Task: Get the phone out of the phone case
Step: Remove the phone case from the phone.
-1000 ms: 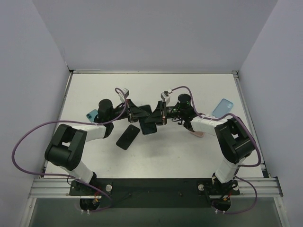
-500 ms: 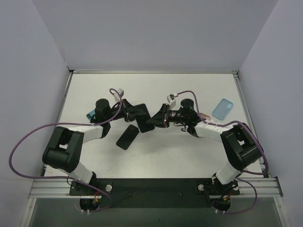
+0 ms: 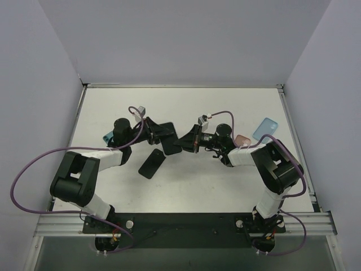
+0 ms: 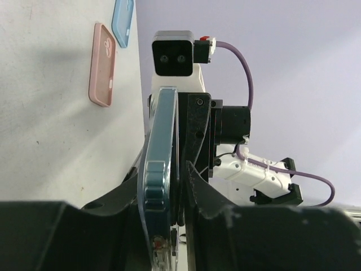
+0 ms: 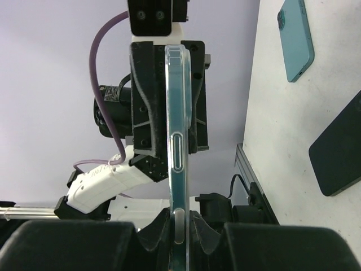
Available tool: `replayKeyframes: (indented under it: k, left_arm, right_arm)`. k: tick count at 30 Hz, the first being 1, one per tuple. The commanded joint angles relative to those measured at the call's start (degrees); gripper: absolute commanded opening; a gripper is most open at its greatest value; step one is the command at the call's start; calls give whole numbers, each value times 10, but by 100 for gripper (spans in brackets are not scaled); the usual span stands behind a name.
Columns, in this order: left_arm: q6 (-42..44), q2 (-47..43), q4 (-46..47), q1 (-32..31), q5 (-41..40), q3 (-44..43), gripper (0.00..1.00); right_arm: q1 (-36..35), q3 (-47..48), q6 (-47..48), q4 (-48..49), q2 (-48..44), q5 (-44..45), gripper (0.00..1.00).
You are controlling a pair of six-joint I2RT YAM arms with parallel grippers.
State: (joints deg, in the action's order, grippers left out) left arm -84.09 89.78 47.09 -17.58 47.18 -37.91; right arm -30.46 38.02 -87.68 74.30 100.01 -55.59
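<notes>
A dark phone (image 3: 167, 138) hangs above the table between my two grippers. My left gripper (image 3: 157, 132) has it from the left. The left wrist view shows the phone (image 4: 161, 130) edge-on and teal, a clear rim along its outer side, with the left gripper (image 4: 164, 175) close against both faces. My right gripper (image 3: 189, 142) meets it from the right. In the right wrist view the right gripper (image 5: 179, 217) is shut on the thin edge of the clear phone case (image 5: 177, 113), which runs up to the left gripper's fingers.
A black phone (image 3: 152, 164) lies on the table just below the held one. A teal phone (image 3: 107, 137) sits behind the left arm. A pink case (image 3: 242, 139) and a blue case (image 3: 265, 129) lie at the right, near the right arm.
The left gripper has shifted slightly left with the phone and case between the two grippers. The right forearm has swung off the pink case, which now shows.
</notes>
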Motion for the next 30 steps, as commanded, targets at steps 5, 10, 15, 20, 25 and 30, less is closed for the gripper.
replayKeyframes:
  k: [5,10,15,20,25,30]
  left_arm:
    - [-53,-16,136,-15,-1,-8,0]
    - [-56,-28,136,-6,-28,-4,0]
    - [-54,-38,125,-2,-47,-4,0]
    - [-56,-48,117,5,-64,2,0]
    - [-56,-58,104,15,-78,9,0]
    - [-64,-58,111,17,-86,12,0]
  right_arm:
    - [-4,5,9,14,-3,27,0]
    - [-2,-31,22,-43,-40,59,30]
    - [-5,-58,-21,3,-66,86,30]
    - [-5,-71,-43,15,-88,104,19]
    - [-5,-82,-47,15,-110,109,24]
    - [-5,-93,-82,72,-103,102,24]
